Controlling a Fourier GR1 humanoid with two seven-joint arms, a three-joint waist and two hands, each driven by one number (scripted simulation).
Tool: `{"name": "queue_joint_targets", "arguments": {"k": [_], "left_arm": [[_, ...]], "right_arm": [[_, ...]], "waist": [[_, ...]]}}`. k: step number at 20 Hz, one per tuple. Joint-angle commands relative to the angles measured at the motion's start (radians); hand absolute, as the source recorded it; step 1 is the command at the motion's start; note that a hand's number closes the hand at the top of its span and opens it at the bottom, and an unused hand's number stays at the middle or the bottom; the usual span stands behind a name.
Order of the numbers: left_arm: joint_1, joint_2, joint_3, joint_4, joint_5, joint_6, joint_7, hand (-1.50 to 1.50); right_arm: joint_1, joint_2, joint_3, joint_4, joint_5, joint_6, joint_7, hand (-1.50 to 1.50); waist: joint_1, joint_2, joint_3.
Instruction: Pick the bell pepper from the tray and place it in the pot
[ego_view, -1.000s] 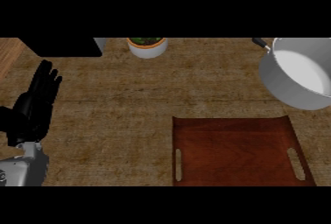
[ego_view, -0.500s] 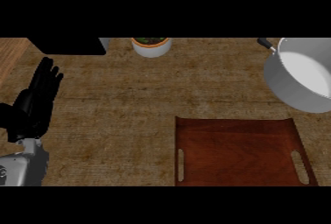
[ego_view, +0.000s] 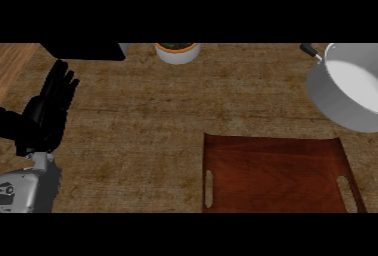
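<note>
Wooden tray (ego_view: 277, 175) sits at five o'clock, the steel pot (ego_view: 347, 90) at two. At nine o'clock the left hand (ego_view: 46, 112) rests with fingers straight.

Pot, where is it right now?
In the head view the pot is at the right edge of the counter, just above the tray.

Head view of the counter (ego_view: 170, 115). Left hand (ego_view: 46, 112) rests at the left edge, fingers straight and pointing up. A reddish-brown wooden tray (ego_view: 277, 172) (slot handles at both sides) lies lower right. The grey pot (ego_view: 347, 87) stands upper right, partly cropped. A small white planter (ego_view: 177, 51), possibly holding greenery, sits at the top edge.
</note>
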Motion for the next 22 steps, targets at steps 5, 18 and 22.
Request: {"name": "queue_joint_targets", "arguments": {"k": [5,18,22], "left_arm": [[0.012,-0.022,-0.027,0.012,-0.018,-0.004,-0.039,0.00],[-0.037,-0.010,-0.015,-0.002,0.003,-0.010,0.011,0.00],[-0.017,-0.009,-0.008,0.000,0.010,-0.019,-0.003,0.00]], "right_arm": [[-0.237,0.051,0.065,0.361,0.235,-0.277,-0.111,1.50],[-0.336,0.137,0.120,0.722,0.308,-0.097,-0.209,-1.50],[-0.396,0.134,0.051,0.771,0.227,0.086,-0.252,-1.50]], "waist": [[0.026,0.009,0.001],[0.041,0.022,0.005],[0.031,0.015,0.004]]}}
